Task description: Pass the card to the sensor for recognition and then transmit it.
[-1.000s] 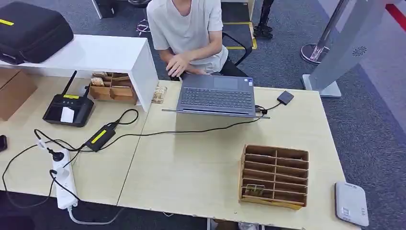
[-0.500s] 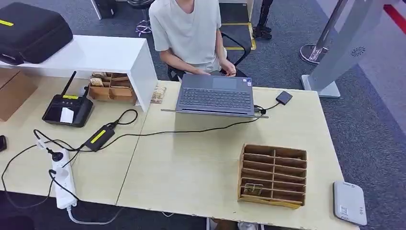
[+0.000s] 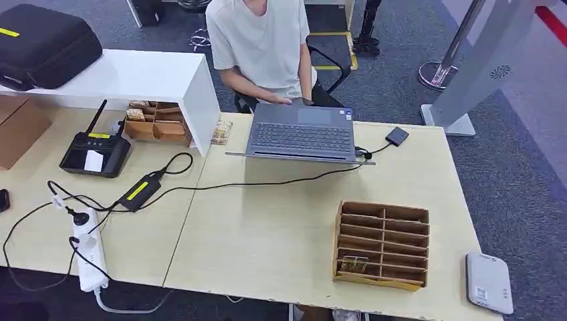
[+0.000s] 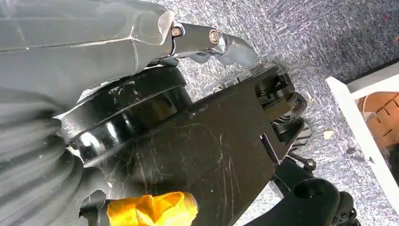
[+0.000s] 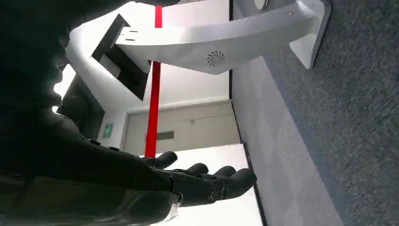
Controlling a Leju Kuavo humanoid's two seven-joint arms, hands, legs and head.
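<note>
From my remote station I see, in the head view, a pale wooden table [image 3: 267,234] carrying a brown cardboard slotted organiser box [image 3: 382,245] near its front right corner; a small card [image 3: 352,265] stands in the organiser's front left slot. Just off the organiser's right side, at the table's edge, lies a flat white rounded sensor pad [image 3: 489,282], apart from the box. At the far edge sits an open grey laptop [image 3: 301,132], with a person in a pale t-shirt [image 3: 264,41] seated behind it, one hand at the laptop's rear edge. On the left I note a black handheld terminal with an antenna [image 3: 95,152], a white power strip [image 3: 89,251] with black cables, and a black power adapter with a yellow label [image 3: 141,190]. In the right wrist view, my right hand [image 5: 188,181] shows dark fingers extended and slightly apart, holding nothing, against grey carpet and a white stand [image 5: 221,40]. In the left wrist view, the left hand [image 4: 155,28] is partly visible; I cannot tell how its fingers lie or whether it holds anything.
</note>
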